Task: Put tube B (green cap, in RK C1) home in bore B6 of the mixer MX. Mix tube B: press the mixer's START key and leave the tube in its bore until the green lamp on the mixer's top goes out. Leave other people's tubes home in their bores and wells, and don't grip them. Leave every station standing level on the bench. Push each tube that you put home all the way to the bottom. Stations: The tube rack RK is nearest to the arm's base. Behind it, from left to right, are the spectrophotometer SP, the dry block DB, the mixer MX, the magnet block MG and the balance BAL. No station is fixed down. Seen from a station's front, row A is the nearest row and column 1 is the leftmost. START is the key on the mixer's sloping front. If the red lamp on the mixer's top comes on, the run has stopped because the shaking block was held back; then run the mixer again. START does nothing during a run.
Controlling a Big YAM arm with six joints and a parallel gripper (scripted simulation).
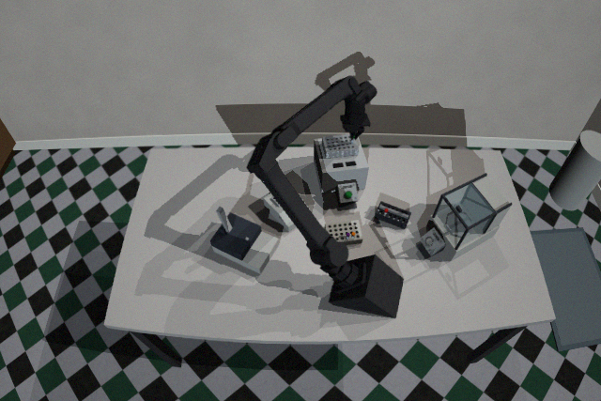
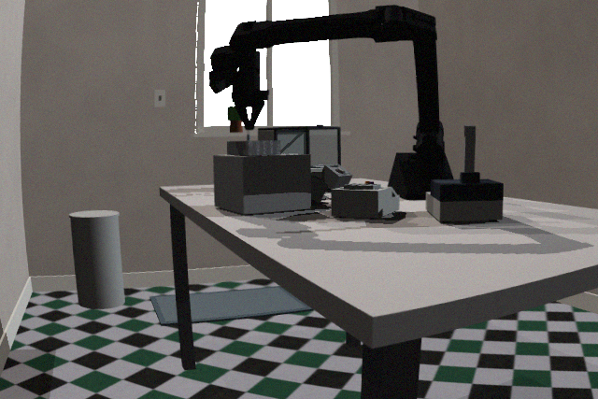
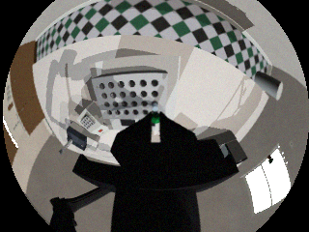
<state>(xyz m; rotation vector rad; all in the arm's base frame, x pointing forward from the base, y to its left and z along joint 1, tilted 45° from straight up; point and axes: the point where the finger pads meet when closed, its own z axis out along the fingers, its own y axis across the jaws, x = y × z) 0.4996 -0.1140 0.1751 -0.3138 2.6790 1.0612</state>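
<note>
1. Wrist view, item one: tube B, green cap uppermost, clear body below, pinched between the closed fingers of the gripper. It hangs in the air over the far right part of the bored block and is not yet in any bore.
2. Gripper, exterior view: pointing straight down above the rear of the mixer, a thin tip showing just under the fingers and apart from the block top.
3. Mixer MX: grey box, perforated shaking block on top, two dark windows on the top face, green START key on the sloping front. No lit lamp can be made out.
4. Handling advice: bore B6 should be the second row from the front, rightmost column; which bore the tube stands over cannot be told, so settle that before lowering.
5. Keep the tube upright and descend straight. A sideways push could shift the mixer, which is loose on the bench.
6. Press on until the tube bottoms, then release and lift clear before going for the key.
7. Tube rack RK: near the arm's base, coloured caps in the right-hand wells; leave alone.
8. Magnet block MG and balance BAL: right of the mixer, off the path.
</note>
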